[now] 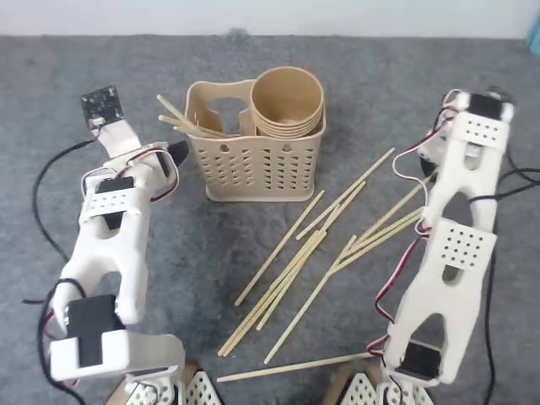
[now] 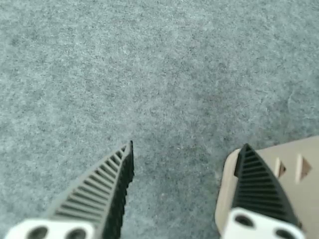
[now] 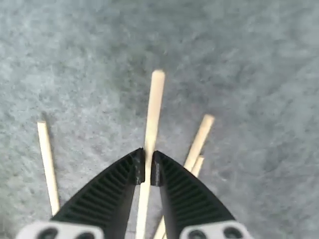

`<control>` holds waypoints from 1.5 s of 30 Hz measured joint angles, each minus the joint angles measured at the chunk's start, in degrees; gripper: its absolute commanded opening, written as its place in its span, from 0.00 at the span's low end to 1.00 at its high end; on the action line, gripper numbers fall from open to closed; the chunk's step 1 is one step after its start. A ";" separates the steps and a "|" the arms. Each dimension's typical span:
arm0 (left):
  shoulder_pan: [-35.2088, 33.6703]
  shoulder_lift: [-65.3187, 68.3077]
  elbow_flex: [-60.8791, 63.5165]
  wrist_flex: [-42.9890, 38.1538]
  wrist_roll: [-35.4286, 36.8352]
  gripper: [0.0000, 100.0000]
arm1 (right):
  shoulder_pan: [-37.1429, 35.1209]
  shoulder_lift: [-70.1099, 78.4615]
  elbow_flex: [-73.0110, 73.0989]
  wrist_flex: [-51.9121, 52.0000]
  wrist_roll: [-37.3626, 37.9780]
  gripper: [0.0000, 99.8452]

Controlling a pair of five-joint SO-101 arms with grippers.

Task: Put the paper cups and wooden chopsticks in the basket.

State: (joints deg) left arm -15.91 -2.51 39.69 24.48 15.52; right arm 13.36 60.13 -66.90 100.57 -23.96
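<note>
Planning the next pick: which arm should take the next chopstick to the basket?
Right. The right gripper is shut on a chopstick, and the loose chopsticks lie on its side. The left gripper hangs open over carpet beside the basket, holding nothing.

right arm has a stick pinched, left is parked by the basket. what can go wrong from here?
1. The right gripper pinches one chopstick with its narrow tips only, so the stick may pivot or slip on the lift.
2. Loose chopsticks lie right beside it and could get dragged or scattered.
3. The open left gripper sits close to the basket. A small move might nudge it and upset the stacked paper cups.
</note>
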 measured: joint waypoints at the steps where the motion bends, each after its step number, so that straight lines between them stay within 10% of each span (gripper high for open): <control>1: 0.00 0.00 0.00 0.00 0.00 0.32 | 0.35 -0.09 -0.53 0.09 1.05 0.01; 27: 0.00 0.00 0.00 0.00 0.00 0.32 | 6.68 -45.01 25.76 0.09 8.26 0.01; 45: 0.00 0.00 0.00 0.00 -1.49 0.32 | -3.96 -70.68 49.67 -4.31 10.11 0.03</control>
State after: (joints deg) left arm -15.91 -2.51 39.69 24.48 14.02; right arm 9.41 -10.55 -17.23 96.26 -13.85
